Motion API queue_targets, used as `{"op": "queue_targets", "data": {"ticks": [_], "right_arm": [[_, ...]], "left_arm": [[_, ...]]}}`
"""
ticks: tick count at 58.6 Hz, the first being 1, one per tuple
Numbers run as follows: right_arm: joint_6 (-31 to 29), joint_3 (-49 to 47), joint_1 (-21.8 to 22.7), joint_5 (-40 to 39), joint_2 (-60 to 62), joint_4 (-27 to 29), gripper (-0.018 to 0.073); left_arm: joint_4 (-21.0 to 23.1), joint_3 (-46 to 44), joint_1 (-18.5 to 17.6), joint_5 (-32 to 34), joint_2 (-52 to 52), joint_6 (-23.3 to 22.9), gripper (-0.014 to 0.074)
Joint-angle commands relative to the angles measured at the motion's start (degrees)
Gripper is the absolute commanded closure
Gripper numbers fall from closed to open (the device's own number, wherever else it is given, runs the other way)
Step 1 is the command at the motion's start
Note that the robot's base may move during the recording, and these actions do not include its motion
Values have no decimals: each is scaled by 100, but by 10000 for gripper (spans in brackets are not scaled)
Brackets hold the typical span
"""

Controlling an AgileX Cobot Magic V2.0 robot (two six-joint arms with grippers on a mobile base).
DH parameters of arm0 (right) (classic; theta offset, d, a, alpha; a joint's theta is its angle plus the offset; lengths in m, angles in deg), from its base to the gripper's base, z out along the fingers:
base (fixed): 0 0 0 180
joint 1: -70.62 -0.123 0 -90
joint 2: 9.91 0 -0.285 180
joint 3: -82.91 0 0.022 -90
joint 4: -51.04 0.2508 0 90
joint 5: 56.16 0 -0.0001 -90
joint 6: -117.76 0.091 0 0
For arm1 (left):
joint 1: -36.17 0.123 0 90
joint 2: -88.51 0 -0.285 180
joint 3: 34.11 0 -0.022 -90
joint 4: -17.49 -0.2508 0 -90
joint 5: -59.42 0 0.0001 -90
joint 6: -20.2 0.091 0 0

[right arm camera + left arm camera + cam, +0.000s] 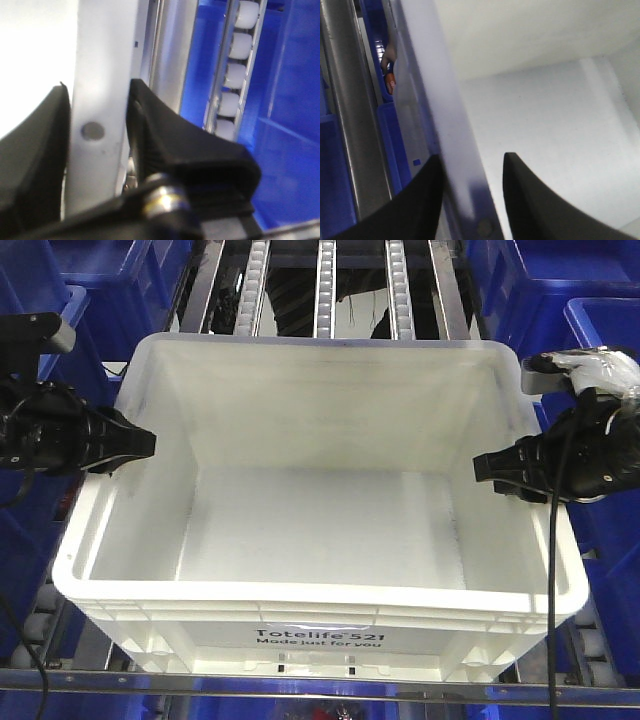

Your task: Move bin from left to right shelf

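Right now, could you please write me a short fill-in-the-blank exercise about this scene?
1. The white bin is ___ inside.
2. Its front print reads Totelife ___.
3. The crates around it are ___ in colour.
4. The left gripper and the right gripper each have a finger on either side of the bin's top ___.
Missing words: empty; 521; blue; rim.

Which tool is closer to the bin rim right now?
Right, marginally. The right tool has both fingers against the bin rim; the left tool straddles it, gap at its inner finger.
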Motion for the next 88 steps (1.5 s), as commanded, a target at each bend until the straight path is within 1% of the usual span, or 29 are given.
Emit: {"op": "queue_targets", "data": {"ticks": [1,10,23,37,55,74,80,88], "right_arm": [[-255,-219,-21,-466,344,298,566],[-255,-219,-21,-466,517,344,564],[-311,-219,-21,-452,693,434,564],[-561,-219,-21,-441,702,776,564],[-555,-219,-21,-340,768,799,564],[-551,-219,-21,-285,1193,797,564],[-536,-219,-21,-197,1332,798,564],[-536,-219,-21,-164,1505,793,564]], "left_arm": [[479,-175,-54,133,299,144,600],[655,-175,-54,43,307,149,600],[662,-175,-54,11,462,144,600],[662,-175,-54,59,719,125,600],[649,-498,-54,-121,960,85,600],[649,-519,-54,-371,964,81,600],[637,-519,-54,-392,964,-30,600],[571,-519,-54,-488,964,-30,600]]}}
